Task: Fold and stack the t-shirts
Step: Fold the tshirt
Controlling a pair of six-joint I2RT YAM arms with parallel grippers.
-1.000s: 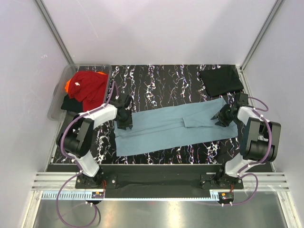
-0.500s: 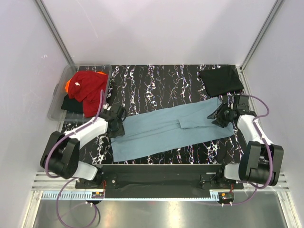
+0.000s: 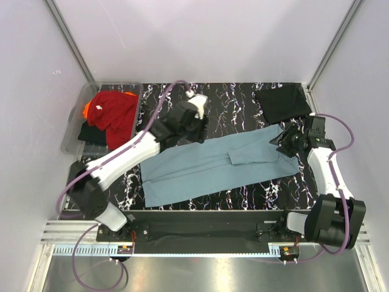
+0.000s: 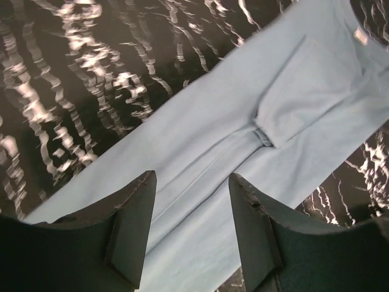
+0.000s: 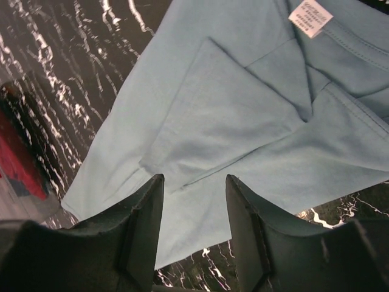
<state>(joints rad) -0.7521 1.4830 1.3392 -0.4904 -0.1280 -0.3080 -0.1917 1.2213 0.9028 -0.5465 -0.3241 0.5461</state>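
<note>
A dusty teal-blue t-shirt lies flat across the middle of the table, folded into a long strip with a sleeve turned in. My left gripper hangs over its far edge near the middle. In the left wrist view that gripper is open above the teal fabric with nothing between the fingers. My right gripper hovers over the shirt's right end, by the collar. It too is open above the cloth, holding nothing. A folded black t-shirt lies at the back right.
A clear plastic tub at the back left holds a red shirt, an orange one and a black one. A white label shows at the teal shirt's collar. Frame walls enclose the table.
My left arm has swung from the shirt's left end up and right to its far middle edge, its jaws wider. The right gripper has lifted slightly and opened a little more.
</note>
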